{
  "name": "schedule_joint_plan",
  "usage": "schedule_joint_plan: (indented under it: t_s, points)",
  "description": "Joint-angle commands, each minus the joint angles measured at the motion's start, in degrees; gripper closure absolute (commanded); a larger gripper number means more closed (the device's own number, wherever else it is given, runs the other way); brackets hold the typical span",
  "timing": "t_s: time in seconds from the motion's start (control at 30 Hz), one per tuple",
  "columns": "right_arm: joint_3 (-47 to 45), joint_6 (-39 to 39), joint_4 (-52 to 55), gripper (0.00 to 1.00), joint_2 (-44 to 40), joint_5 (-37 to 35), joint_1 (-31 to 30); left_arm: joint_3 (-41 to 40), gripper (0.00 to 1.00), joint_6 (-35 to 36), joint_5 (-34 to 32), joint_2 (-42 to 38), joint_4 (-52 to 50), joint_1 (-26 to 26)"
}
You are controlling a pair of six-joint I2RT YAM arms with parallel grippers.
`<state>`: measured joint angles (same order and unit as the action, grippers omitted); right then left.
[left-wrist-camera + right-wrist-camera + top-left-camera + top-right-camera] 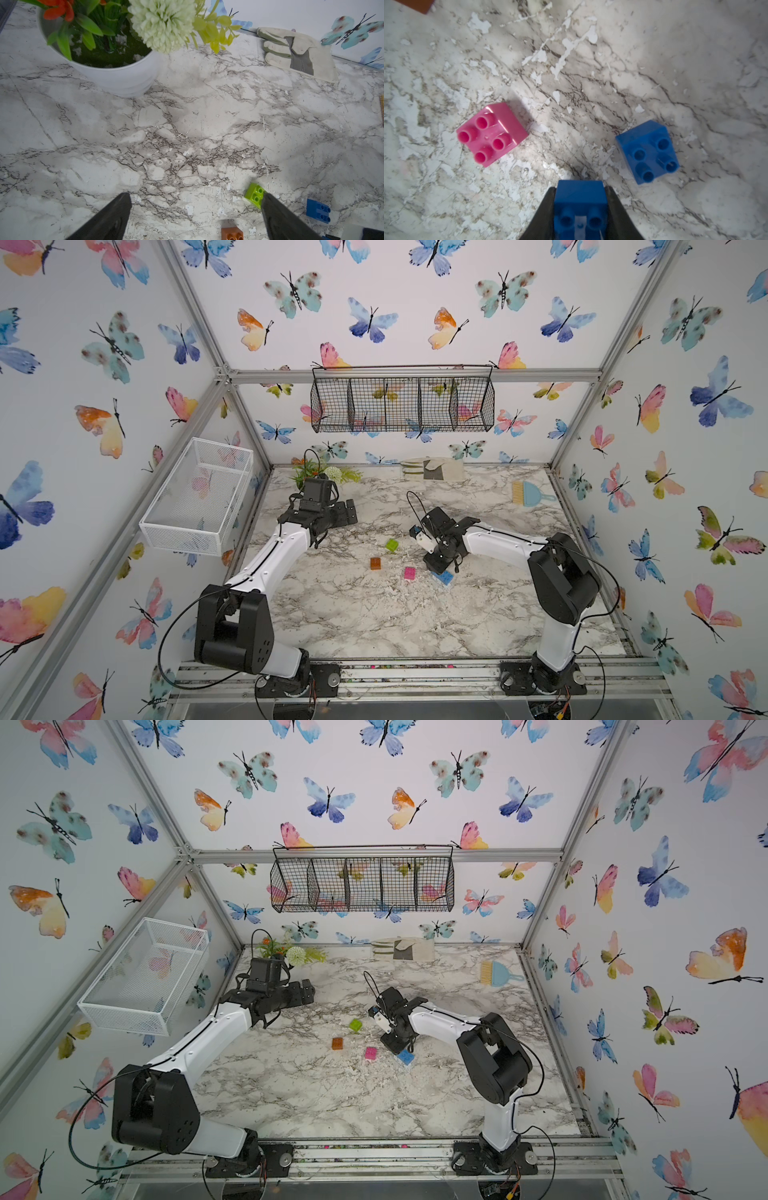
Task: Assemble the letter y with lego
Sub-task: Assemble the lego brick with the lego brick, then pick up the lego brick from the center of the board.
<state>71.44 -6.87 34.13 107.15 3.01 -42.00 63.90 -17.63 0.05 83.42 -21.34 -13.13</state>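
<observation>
The lego lies as separate bricks on the marble-patterned table (374,614), none joined. Nearest the front edge stands the pink brick (409,573), and farther back the loose blue brick (444,577), both studs up. Each is square with four studs, so neither has a long axis, and the blue one sits cornerwise to the table edge. A little farther back than the pink one is the orange brick (375,563), and beyond it the lime green brick (391,545), also studs up and well apart from each other.

The right gripper (580,189) points down just beside the loose blue brick. Its jaws are clamped on the two side faces of the held blue brick (580,204). Two of that brick's studs show in the right wrist view and the rest is cut off, so its length cannot be told, nor whether it touches the table. The left gripper (195,198) is farther back, with its jaws spread wide and nothing between them. In its wrist view the green brick shows just beside one finger (276,216).

Along the far edge of the table are a white pot (116,76) of artificial flowers, a work glove (297,52) and a blue brush (530,493). Butterfly-printed walls (415,302) enclose the cell. A white mesh basket (195,497) hangs on the side wall and a black wire basket (403,406) on the back wall.
</observation>
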Motion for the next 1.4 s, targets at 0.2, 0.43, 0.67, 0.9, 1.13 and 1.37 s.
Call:
schedule_joint_plan:
  t_s: [0.2,0.43,0.67,0.9,1.13,1.37]
  points:
    - [-2.47,1.86,2.92,0.88,2.56,-0.01,-0.54,1.05,0.02,0.02,-0.65,-0.13,-1.15,0.03]
    - [0.81,0.82,1.02,0.85,1.95,1.42,-0.63,1.14,0.02,0.04,-0.60,0.02,-1.21,0.02]
    - [7.98,-0.50,2.26,0.77,6.36,1.57,-0.64,1.05,0.02,0.05,-0.60,0.24,-1.17,0.02]
    - [10.53,-0.77,3.69,0.64,9.17,-0.88,-0.63,1.10,0.02,0.05,-0.59,0.25,-1.20,0.03]
    - [10.46,-0.25,1.93,0.41,7.21,-0.81,-0.65,1.23,0.02,0.05,-0.65,0.60,-1.25,0.02]
    - [11.70,-1.61,1.51,0.34,3.12,-5.73,-0.34,1.23,0.02,0.05,-0.63,0.60,-1.37,0.03]
